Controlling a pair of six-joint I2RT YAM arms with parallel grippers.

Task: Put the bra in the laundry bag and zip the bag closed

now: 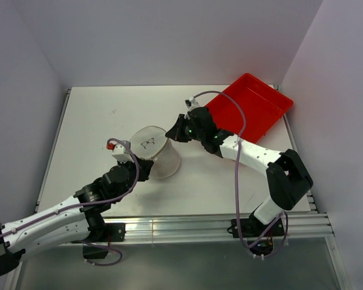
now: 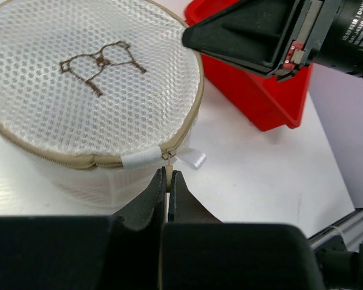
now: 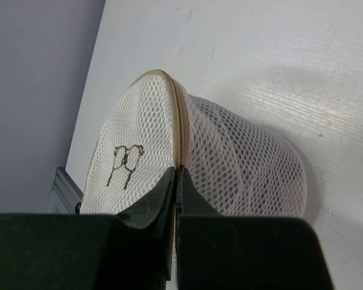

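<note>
From the near left corner the left arm reaches in, and its left claw is pinched tight on a thin tan tab of the zip, at the lid's edge just beside a small white tab.

The laundry bag sits near the middle of the bench. It is upright, with its lid turned up. It is a little drum of white honeycomb mesh with a stiff round rim bound in tan. A small brown squiggle is stitched on the flat lid. The zip looks closed along the stretch that shows. I cannot make out what lies inside through the mesh.

On the bag's far right side, the right claw is clamped shut on the tan rim seam, with the two fingers pressed together.

Past it, the red tray lies at the far right corner, tilted against the wall, well apart from the bag.
</note>
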